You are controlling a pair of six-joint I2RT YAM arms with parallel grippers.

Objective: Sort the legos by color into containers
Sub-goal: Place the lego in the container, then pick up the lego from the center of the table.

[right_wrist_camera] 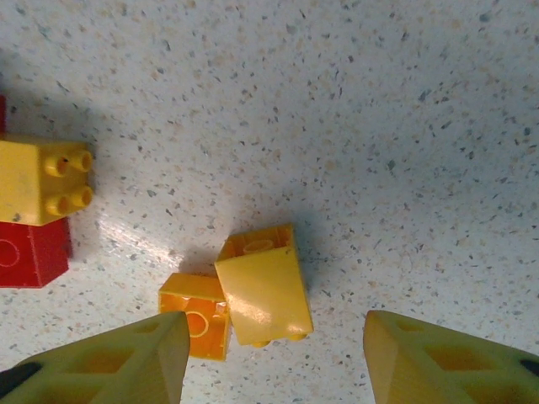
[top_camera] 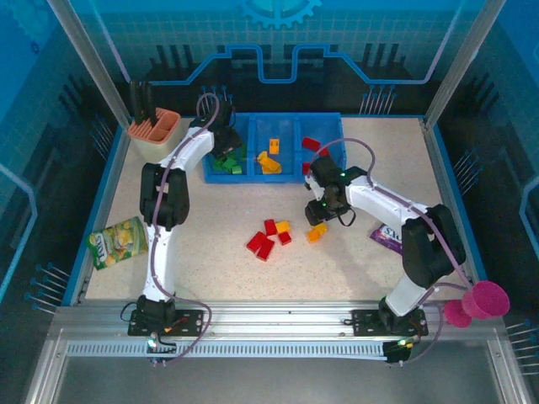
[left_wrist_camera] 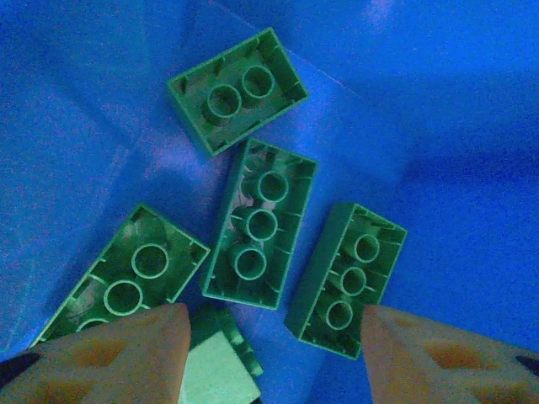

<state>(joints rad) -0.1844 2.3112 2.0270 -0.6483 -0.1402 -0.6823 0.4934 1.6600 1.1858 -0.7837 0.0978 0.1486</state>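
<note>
Orange-yellow legos (right_wrist_camera: 263, 296) squarely under a spread right gripper (right_wrist_camera: 269, 358), lower centre of frame.
Clamped on nothing yet; light, rigid, glossy (likely slippery), so best pinched across flat side walls. Likewise spread: left gripper (left_wrist_camera: 274, 349), over green legos (left_wrist_camera: 257, 223) in the blue tray (left_wrist_camera: 472, 101). Beyond, hard speckled table (right_wrist_camera: 379, 126), roomy, with red legos (right_wrist_camera: 29, 252) at left edge.

This is a robotics lab test cell. A speckled tabletop (top_camera: 253, 282) with a blue rim is boxed in by aluminium posts (top_camera: 82, 59) and clear blue-tinted panels (top_camera: 34, 126) (the back wall (top_camera: 354, 42) carries a printed gear-and-circuit pattern). A cabled left arm (top_camera: 160, 198) and right arm (top_camera: 383, 200) are bolted to an aluminium rail (top_camera: 278, 320) along the near edge.
</note>
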